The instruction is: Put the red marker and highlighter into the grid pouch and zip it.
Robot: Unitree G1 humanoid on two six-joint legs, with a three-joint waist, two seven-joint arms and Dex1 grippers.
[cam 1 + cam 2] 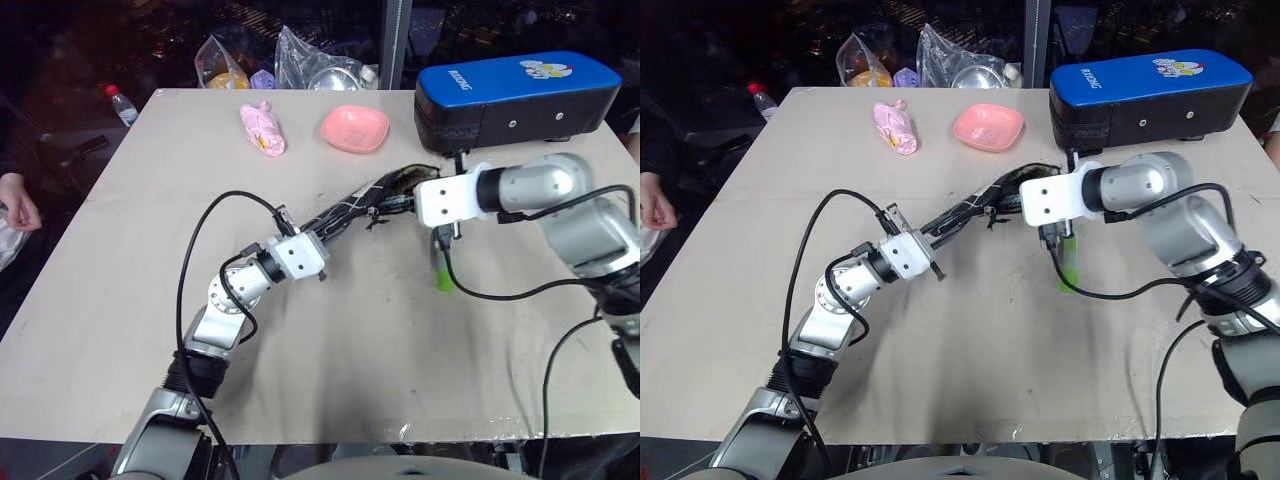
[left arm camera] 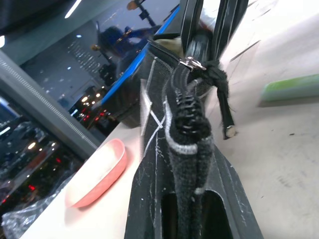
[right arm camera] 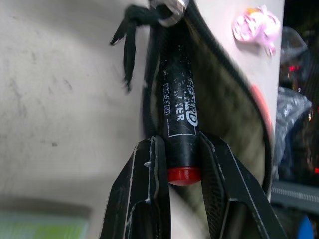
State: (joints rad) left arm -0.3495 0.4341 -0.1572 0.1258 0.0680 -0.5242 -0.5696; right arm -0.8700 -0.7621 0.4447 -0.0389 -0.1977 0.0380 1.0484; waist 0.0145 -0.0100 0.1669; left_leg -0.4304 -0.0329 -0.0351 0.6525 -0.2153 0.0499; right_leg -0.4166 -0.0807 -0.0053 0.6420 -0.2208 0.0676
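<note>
One pouch [image 1: 975,212] — left pincer [image 2: 192,149] clenched on its end; right pincer [image 3: 182,169] grips one marker [image 3: 180,124]; one highlighter [image 1: 443,275] on the desk [image 1: 120,260].

You see both arms meeting at the pouch [image 1: 975,208] mid-table [image 1: 970,350]; the highlighter [image 1: 1070,268] lies below the right wrist.

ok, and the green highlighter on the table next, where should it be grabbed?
Mid-barrel, from straight above, jaws across its width. The highlighter lies flat on the table, beside the grid pouch but apart from it, so both long sides look free. Its far end is hidden under the right gripper, which holds the red marker.
</note>
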